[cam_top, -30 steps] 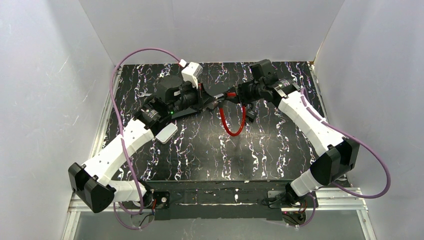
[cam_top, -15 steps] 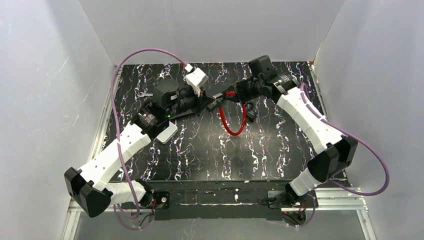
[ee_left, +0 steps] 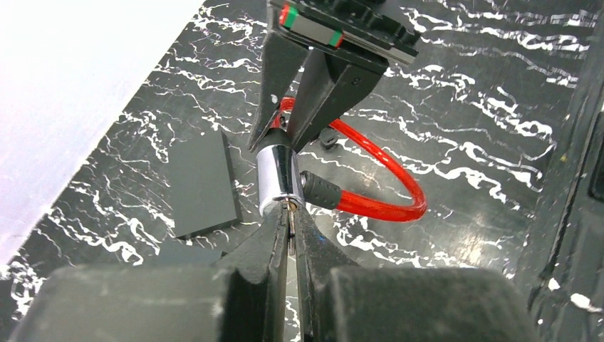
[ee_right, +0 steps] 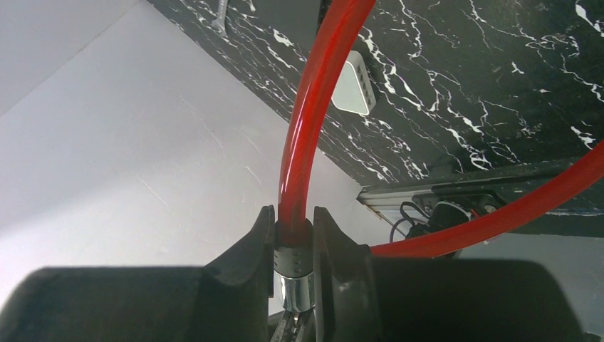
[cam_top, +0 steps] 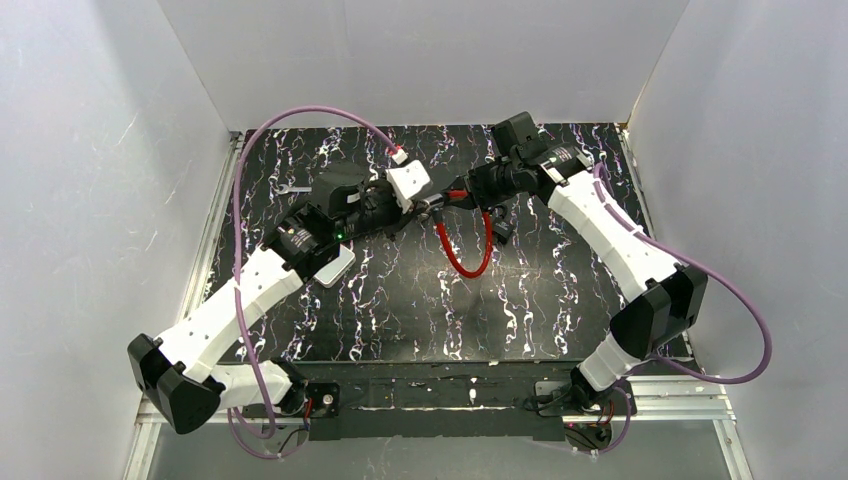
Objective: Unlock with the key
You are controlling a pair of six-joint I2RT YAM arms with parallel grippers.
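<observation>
A red cable lock [cam_top: 465, 262] hangs between my two grippers above the black marbled table. Its chrome cylinder [ee_left: 279, 178] is held level in the air. My right gripper [ee_right: 293, 242] is shut on the cylinder where the red cable [ee_right: 313, 107] enters it, and it shows from the front in the left wrist view [ee_left: 293, 139]. My left gripper [ee_left: 290, 217] is shut on the small silvery key [ee_left: 290, 222], whose tip sits in the keyhole at the cylinder's near end. From above, left gripper [cam_top: 418, 210] and right gripper [cam_top: 462, 195] face each other across the cylinder [cam_top: 440, 202].
A white box [cam_top: 335, 267] lies on the table under the left forearm, also in the right wrist view [ee_right: 354, 85]. A flat silver wrench [cam_top: 292, 188] lies at the far left. A dark flat block [ee_left: 205, 182] lies below the lock. White walls enclose the table.
The left wrist has rolled, carrying its white camera mount to the right and down, with the key still pinched at the cylinder. The right arm has shifted slightly and keeps its grip.
</observation>
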